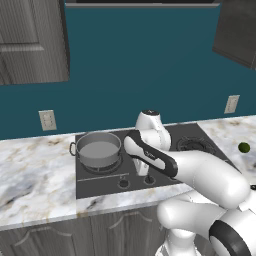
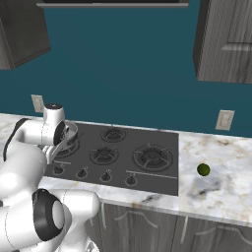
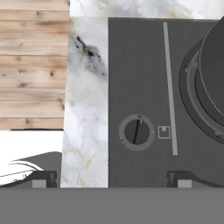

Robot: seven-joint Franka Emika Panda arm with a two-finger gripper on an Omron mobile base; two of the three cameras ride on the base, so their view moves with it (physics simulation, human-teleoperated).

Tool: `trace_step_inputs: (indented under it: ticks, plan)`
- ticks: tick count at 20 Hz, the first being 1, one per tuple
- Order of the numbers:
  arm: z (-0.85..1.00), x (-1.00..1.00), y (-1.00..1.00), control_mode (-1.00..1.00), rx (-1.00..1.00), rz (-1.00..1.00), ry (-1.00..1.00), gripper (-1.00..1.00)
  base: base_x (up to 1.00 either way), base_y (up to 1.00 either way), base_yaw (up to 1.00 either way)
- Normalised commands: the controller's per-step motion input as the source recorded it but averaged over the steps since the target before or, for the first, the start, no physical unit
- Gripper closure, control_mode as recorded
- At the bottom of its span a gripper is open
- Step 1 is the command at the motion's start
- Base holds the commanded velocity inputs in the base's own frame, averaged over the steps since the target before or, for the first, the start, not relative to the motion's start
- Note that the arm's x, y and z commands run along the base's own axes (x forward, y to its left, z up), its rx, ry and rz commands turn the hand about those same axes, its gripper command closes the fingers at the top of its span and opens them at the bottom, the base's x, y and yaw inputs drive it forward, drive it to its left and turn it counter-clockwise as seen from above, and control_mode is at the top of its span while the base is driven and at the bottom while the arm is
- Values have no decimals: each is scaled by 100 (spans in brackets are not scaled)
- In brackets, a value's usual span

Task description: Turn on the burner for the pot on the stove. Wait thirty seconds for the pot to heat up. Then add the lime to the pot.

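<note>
The grey steel pot (image 1: 98, 149) stands on the left burner (image 1: 106, 167) of the dark stove (image 1: 192, 131). In the hand view the pot (image 3: 215, 65) and its burner ring (image 3: 191, 98) lie at the right edge. My gripper (image 3: 113, 179) hangs open above the stove's front strip, fingertips (image 3: 43, 179) wide apart. A round black knob (image 3: 136, 131) sits just ahead, between the fingers' line and untouched. The small dark green lime (image 1: 243, 147) rests on the marble counter right of the stove, also seen as the lime (image 2: 203, 170) in the right base view.
A row of black knobs (image 2: 106, 176) runs along the stove's front edge. Marble counter (image 3: 85, 109) borders the stove, with wooden floor (image 3: 33, 65) beyond its edge. Dark cabinets (image 2: 226, 39) hang above, and wall outlets (image 1: 47, 120) sit on the teal wall.
</note>
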Motion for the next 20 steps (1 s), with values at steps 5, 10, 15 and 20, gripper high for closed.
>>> trace_step_inputs:
  ticks: [5, 10, 15, 20]
  plan:
    - [0, 0, 0, -100, 0, 0, 0, -100, 0, 0, 0]
    - [0, 0, 0, -100, 0, 0, 0, -100, 0, 0, 0]
    - [0, 0, 0, -100, 0, 0, 0, -100, 0, 0, 0]
    - [0, 0, 0, -100, 0, 0, 0, -100, 0, 0, 0]
